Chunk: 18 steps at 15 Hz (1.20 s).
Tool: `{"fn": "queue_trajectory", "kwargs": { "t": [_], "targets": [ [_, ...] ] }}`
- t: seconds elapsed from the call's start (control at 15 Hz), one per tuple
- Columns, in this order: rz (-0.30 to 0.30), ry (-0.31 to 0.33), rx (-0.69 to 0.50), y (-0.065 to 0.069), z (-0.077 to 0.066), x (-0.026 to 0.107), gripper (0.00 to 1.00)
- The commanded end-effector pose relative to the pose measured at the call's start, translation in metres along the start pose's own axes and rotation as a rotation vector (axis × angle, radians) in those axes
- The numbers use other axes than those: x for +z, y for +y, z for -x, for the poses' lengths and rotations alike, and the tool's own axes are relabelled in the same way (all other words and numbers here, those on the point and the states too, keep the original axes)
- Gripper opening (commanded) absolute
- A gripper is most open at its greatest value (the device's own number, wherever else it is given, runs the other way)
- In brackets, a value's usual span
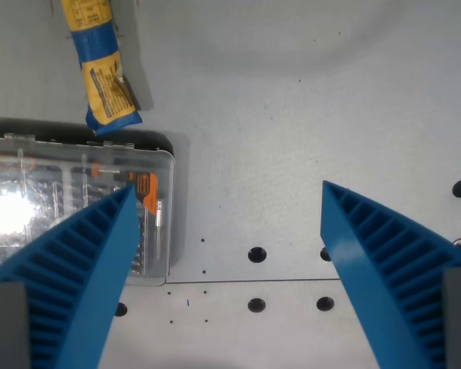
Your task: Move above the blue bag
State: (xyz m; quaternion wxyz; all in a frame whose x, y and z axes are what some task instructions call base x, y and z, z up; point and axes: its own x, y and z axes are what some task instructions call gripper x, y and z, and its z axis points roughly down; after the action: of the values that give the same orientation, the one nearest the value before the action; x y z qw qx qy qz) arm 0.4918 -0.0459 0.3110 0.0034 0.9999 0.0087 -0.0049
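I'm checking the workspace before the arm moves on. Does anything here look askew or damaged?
Nothing looks damaged. The blue bag lies slightly tilted at the wrist view's upper left, its lower end near the clear case. The gripper is open.

The blue bag carries a yellow printed label, perhaps ingredients, too blurred to read

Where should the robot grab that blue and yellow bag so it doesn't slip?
Probably across the bag's narrow middle, coming straight down from above. It lies flat on the table and is long and slim, so the open gripper could close on its two long sides. Its upper end is out of view.
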Motion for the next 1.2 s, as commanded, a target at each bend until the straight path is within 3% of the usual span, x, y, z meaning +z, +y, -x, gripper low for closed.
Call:
{"fn": "queue_trajectory", "kwargs": {
  "t": [0.07,0.67,1.2],
  "targets": [
    [0.0,0.005,0.0,0.0,0.0,-0.002,1.0],
    [0.003,0.007,-0.006,-0.002,-0.002,0.001,1.0],
    [0.011,0.025,-0.008,-0.014,-0.01,0.02,1.0]
  ]
}}
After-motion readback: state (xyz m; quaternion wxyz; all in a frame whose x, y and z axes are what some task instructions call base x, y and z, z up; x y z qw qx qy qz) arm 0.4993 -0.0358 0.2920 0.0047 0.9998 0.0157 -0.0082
